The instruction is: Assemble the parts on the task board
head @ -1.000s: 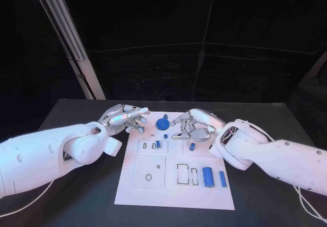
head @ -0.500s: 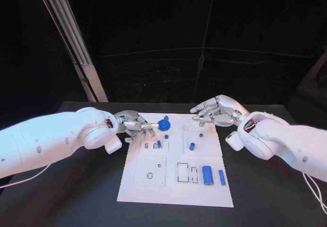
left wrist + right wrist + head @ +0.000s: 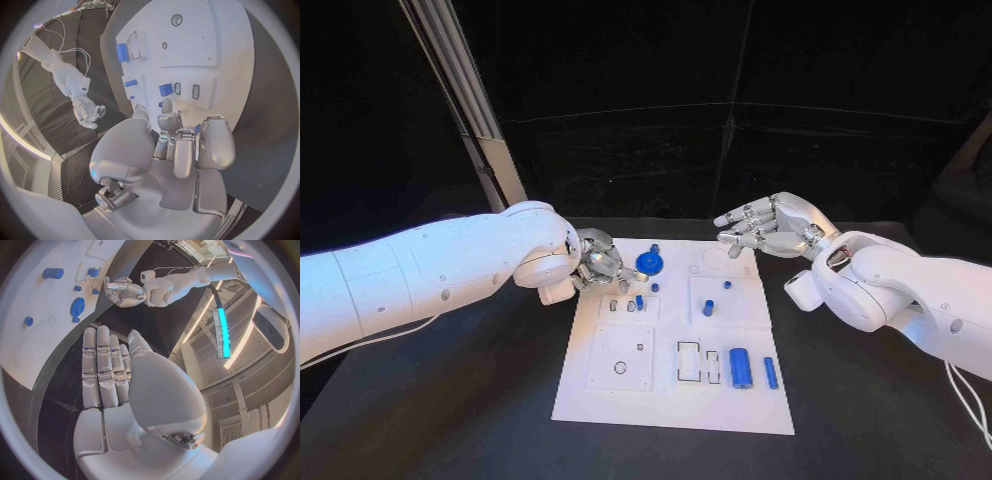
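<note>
**Left hand beside the gear: the near-side reach at the far end of the board**

The task board lies lengthwise away from the robot. Its round blue gear stands near the far edge, just beside the left hand, on that hand's inner side, toward the board's midline. The left hand hangs over the board's far left corner with its fingers curled toward the gear; whether they touch it cannot be told, and nothing is seen held between them, so its state stays unsettled. In the left wrist view the left hand's fingers point down the board toward a small blue block seated beside two slots.

The right hand is raised off the far right corner, fingers close together and extended, holding nothing. The gear lies well apart from it, across the board's width.

Nearer the robot from both hands, a blue cylinder and a thin blue bar lie side by side, their long axes running along the board's length, next to two empty rectangular slots.

By judgement, the left hand is much the nearer to the gear, so the coming move turns on a short inward reach from that side.
</note>
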Tool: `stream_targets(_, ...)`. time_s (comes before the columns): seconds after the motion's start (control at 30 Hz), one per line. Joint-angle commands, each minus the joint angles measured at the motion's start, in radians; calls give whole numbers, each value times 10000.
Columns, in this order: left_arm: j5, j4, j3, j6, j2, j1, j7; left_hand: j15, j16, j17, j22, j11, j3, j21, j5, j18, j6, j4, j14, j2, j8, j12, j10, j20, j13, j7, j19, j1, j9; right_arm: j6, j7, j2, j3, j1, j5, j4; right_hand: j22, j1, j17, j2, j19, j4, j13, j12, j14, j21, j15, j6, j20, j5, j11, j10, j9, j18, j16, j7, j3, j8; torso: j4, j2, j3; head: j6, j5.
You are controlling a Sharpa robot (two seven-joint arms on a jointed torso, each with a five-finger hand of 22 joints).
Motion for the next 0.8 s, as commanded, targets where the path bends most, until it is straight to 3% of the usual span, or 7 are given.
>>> stream_targets(0.03, -556, -220, -44, 604, 230, 25, -539, -69, 30, 2628, 42, 5, -73, 51, -12, -157, -115, -26, 1040, 93, 153, 57, 21, 8, 51, 1, 44, 50, 128, -14, 64, 19, 7, 21, 234, -8, -36, -66, -32, -94, 34, -5, -48, -48, 61, -84, 35, -43, 42, 93, 70, -14, -14, 30, -101, 88, -89, -45, -12, 13, 3, -31, 13)
stream_targets(0.27, -784, -673, -188, 943, 748, 34, -637, -62, 30, 2628, 109, 14, -117, 91, -5, -164, -302, -72, 1040, 144, 379, 113, -6, 15, 98, 6, 34, 224, 326, 21, -57, 33, 7, 22, 236, -17, -124, -67, -97, -116, 70, -42, -176, -49, 118, -222, 58, -156, 68, 350, 99, -44, -25, 33, -286, 119, -111, -50, -4, 25, 0, -74, 19)
stream_targets(0.57, -844, -1070, -247, 1216, 1159, 33, -876, -58, 30, 2628, 205, 15, -95, 146, 3, -177, -414, -109, 1040, 229, 542, 180, 6, 21, 165, 6, 49, 376, 467, 56, -115, 68, 8, 23, 236, -28, -177, -33, -144, -135, 79, -88, -260, -53, 119, -310, 75, -212, 80, 509, 118, -85, -26, 31, -420, 138, -104, -49, 3, 31, -9, -114, 48)
stream_targets(0.8, -849, -1168, -262, 1218, 1274, 32, -984, -58, 30, 2628, 230, 14, -86, 161, 6, -179, -451, -130, 1040, 235, 601, 204, 12, 23, 188, 5, 53, 430, 518, 97, -145, 99, 8, 23, 236, -45, -204, -62, -167, -133, 75, -79, -302, -56, 117, -356, 93, -240, 92, 567, 138, -117, -26, 27, -485, 154, -109, -48, 14, 32, -16, -161, 26)
